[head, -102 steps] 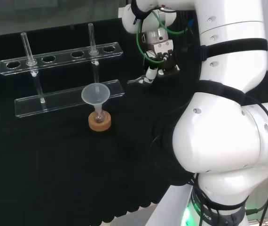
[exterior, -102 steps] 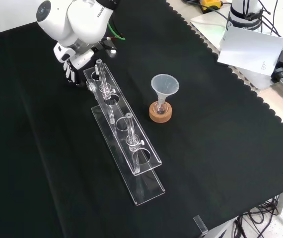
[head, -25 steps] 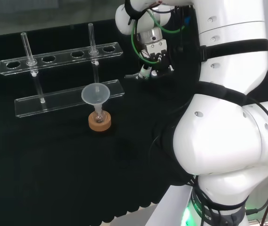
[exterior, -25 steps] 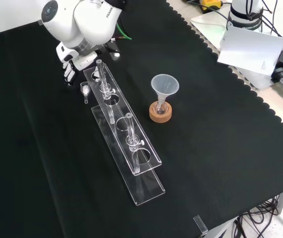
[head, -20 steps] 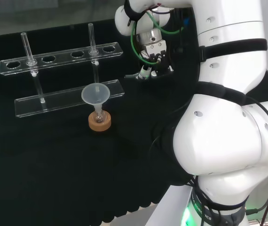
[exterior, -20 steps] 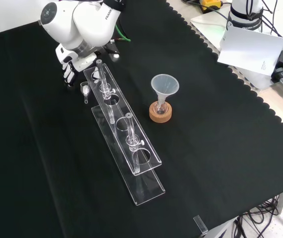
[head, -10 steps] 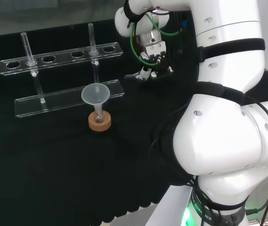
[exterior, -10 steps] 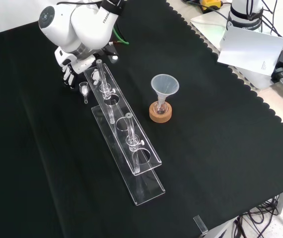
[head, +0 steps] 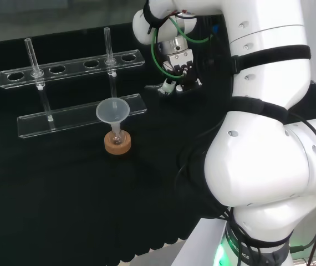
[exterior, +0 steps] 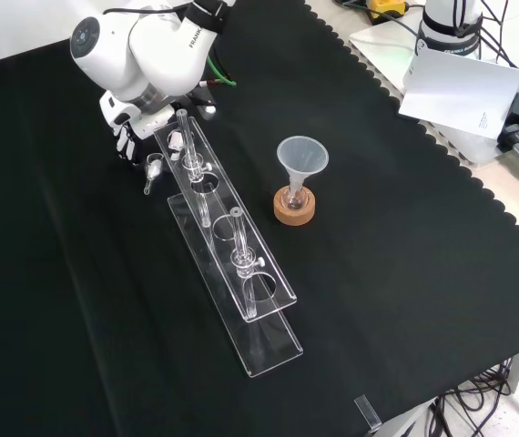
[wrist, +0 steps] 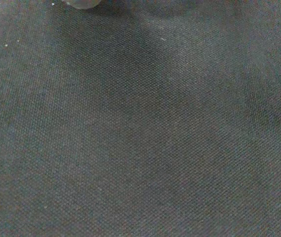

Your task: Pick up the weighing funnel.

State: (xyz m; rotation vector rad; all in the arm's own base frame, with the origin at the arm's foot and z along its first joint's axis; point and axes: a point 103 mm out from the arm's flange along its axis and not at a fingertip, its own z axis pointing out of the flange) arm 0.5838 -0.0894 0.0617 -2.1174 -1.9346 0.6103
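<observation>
The weighing funnel (head: 152,87) is a small clear scoop with a short stem, and the hand (head: 174,83) is shut on it. In the head view it sticks out to the left of the curled fingers, above the cloth near the rack's right end. From the front, the weighing funnel (exterior: 152,168) hangs just below the hand (exterior: 128,138), stem tilted down and left, beside the rack's far end. The arm's white link sits above the hand there. A blurred pale part (wrist: 81,3) shows in the wrist view over bare black cloth.
A clear tube rack (head: 80,113) (exterior: 232,273) holding two glass tubes lies next to the hand. The big funnel (head: 112,111) (exterior: 301,155) stands in a small flask on a cork ring (head: 117,145) (exterior: 293,214). White paper (exterior: 460,86) lies beyond the cloth's scalloped edge.
Over five seconds the hand stayed low at the cloth with the weighing funnel. In the last second it drifted slightly left in the head view, and the funnel's stem tilted more.
</observation>
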